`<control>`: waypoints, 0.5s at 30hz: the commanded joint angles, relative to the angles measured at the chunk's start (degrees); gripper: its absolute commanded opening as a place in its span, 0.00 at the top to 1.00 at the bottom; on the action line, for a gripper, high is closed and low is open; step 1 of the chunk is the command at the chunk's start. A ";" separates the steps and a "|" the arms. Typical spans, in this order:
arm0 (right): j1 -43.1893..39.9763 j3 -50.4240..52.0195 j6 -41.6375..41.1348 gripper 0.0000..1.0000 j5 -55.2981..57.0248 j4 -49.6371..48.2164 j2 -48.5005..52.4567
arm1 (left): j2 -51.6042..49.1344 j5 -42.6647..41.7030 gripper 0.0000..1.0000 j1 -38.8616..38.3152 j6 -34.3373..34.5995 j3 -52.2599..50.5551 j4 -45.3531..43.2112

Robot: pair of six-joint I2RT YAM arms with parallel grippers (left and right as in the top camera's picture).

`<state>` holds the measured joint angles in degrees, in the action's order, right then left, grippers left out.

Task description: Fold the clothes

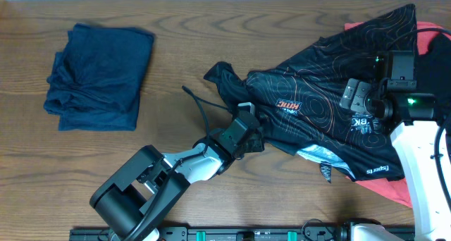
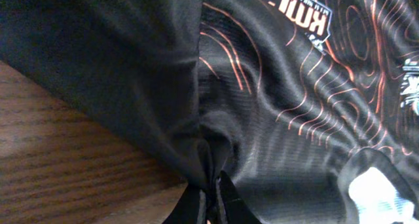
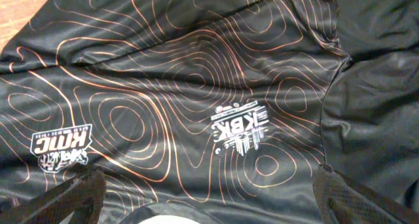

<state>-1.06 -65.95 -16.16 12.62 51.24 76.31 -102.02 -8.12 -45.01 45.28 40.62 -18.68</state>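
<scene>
Upper left, we see a folded navy garment (image 1: 99,75), with bare table (image 1: 190,44) beside it. Centre: left gripper (image 1: 251,130) clamped on the lower edge of the black jersey (image 1: 317,93). Right: right gripper (image 1: 354,97) spread wide, empty, above the jersey.

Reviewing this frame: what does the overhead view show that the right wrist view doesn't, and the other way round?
Overhead only: the navy garment lying apart at far left, the coral-red garment under the black jersey, and the left end effector gripping that jersey. Right wrist only: the right end effector open, fingers wide apart over the cloth. Both: the jersey's orange contour lines and KMC logo.
</scene>
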 commanded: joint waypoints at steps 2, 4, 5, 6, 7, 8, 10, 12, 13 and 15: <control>-0.50 -0.70 -0.94 0.01 0.26 0.46 -0.90 | 3.06 1.79 0.94 3.26 -5.79 0.55 7.06; -0.55 -0.70 -0.94 0.01 0.24 0.66 -0.90 | 7.52 2.25 0.94 6.67 -10.51 0.55 13.68; -0.55 -0.70 -0.94 0.01 0.24 0.68 -0.90 | 9.81 3.23 0.94 8.48 -12.74 0.55 16.52; -0.55 -0.70 -0.94 0.01 0.24 0.68 -0.90 | 12.59 5.11 0.94 10.93 -15.56 0.55 19.50; -0.55 -0.70 -0.96 0.01 0.22 0.66 -0.87 | 15.50 7.10 0.94 13.68 -18.38 0.55 21.57; -0.55 -0.70 -0.96 0.01 0.20 0.63 -0.87 | 17.57 8.28 0.94 15.80 -20.17 0.55 22.47; -0.55 -0.70 -0.98 0.01 0.17 0.61 -0.87 | 22.69 9.25 0.94 22.05 -23.56 0.59 22.40; -0.55 -0.70 -0.96 0.01 -0.07 0.66 -0.87 | 25.90 9.25 0.94 27.34 -23.69 0.66 21.20; -0.52 -0.70 -0.96 0.01 -0.28 0.68 -0.87 | 26.97 9.25 0.94 29.68 -23.89 0.66 20.61; -0.52 -0.70 -0.96 0.01 -1.09 0.85 -0.87 | 28.04 9.25 0.94 34.27 -25.33 0.66 19.61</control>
<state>-1.06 -65.95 -16.16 12.36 51.83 76.31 -75.20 -1.63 -15.51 25.02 40.99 1.13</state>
